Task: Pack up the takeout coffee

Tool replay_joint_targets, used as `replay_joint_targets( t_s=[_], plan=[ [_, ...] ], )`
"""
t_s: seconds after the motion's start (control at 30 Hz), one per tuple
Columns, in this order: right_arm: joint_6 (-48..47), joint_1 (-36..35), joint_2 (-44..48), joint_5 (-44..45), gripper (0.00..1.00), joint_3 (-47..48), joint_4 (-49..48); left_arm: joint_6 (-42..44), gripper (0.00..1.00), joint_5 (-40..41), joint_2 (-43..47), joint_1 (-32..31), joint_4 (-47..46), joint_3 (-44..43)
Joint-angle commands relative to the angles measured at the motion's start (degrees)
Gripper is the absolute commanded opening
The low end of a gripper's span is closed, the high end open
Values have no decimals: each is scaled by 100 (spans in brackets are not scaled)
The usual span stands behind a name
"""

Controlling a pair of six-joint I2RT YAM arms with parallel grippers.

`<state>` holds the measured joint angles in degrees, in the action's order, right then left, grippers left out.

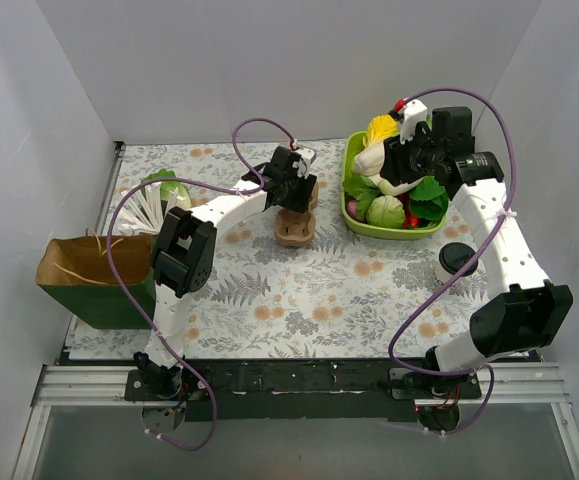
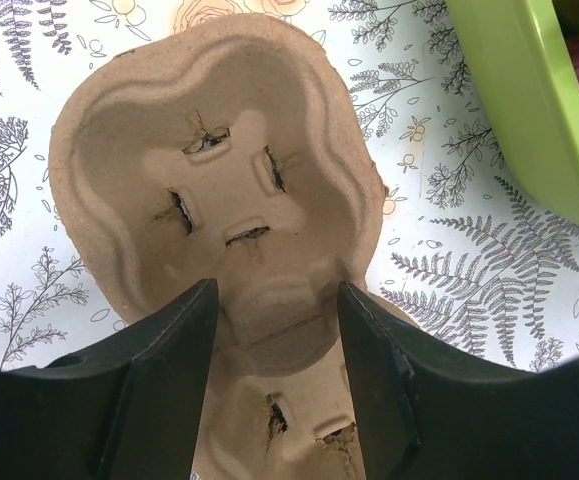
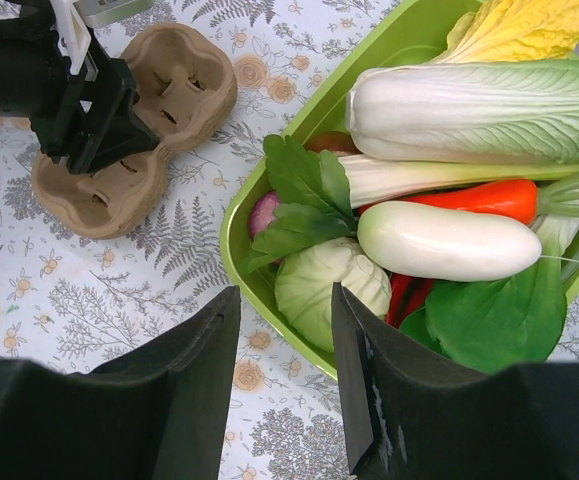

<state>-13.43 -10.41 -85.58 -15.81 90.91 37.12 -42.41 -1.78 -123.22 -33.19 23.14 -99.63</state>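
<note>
The takeout coffee (image 1: 456,262), a small white cup with a black lid, stands on the table at the right, beside my right forearm. The brown cardboard carrier (image 1: 294,228) lies flat at the table's middle. It also shows in the left wrist view (image 2: 219,170) and the right wrist view (image 3: 134,120). My left gripper (image 2: 277,300) is low over the carrier, its jaws open on either side of the carrier's central ridge. My right gripper (image 3: 285,300) is open and empty above the near-left rim of the green tray (image 3: 269,290), far from the cup.
The green tray (image 1: 354,215) of toy vegetables sits at the back right. A paper bag (image 1: 89,280), green outside and brown inside, stands open at the left edge. A grey cup of white utensils (image 1: 159,200) is behind the bag. White walls close in three sides.
</note>
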Motion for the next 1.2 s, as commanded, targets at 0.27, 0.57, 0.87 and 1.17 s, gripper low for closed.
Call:
replay_joint_targets(
  t_s=[0.27, 0.57, 0.87, 1.17],
  plan=[
    [60, 48, -11, -97, 50, -91, -223, 180, 35, -42, 518, -56, 104, 6],
    [60, 48, 15, -89, 50, -118, -214, 1015, 13, -753, 878, -21, 384, -65],
    [77, 57, 68, -106, 50, -197, -214, 3996, 0, -2187, 1652, 163, 456, 682],
    [156, 48, 59, -194, 50, -293, -223, 2765, 0, -2278, 974, 506, 1179, -867]
  ],
)
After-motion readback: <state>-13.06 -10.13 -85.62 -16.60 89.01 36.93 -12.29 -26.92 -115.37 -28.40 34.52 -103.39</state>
